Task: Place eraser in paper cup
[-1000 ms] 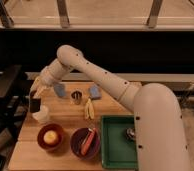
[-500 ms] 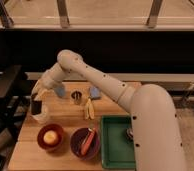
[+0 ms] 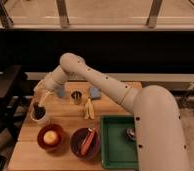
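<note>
One gripper (image 3: 41,101) hovers over the paper cup (image 3: 39,115), seemingly having released the eraser (image 3: 39,111) inside it.

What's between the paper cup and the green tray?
In the camera view, the yellow item lies on the table between the paper cup and the green tray. The hand is just above the cup.
</note>
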Motion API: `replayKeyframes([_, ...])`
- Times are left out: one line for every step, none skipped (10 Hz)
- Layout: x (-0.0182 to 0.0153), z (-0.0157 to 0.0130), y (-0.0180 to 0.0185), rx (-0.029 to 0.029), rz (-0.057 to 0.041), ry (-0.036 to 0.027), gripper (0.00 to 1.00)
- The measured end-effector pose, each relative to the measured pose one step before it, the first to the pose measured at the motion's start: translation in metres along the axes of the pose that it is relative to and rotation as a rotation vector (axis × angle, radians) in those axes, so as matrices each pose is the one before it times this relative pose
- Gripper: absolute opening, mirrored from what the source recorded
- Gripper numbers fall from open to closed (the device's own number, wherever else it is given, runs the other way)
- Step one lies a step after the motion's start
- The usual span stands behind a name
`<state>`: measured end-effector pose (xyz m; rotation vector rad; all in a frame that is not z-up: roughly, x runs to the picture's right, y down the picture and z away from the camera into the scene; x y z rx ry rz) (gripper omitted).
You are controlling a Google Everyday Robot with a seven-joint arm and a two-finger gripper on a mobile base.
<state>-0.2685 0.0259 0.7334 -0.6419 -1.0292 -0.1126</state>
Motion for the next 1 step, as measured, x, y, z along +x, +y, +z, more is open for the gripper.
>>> replayKeyframes([0.00037, -0.00388, 0.00123, 0.0192, -0.00064, -0.01019, 0.8])
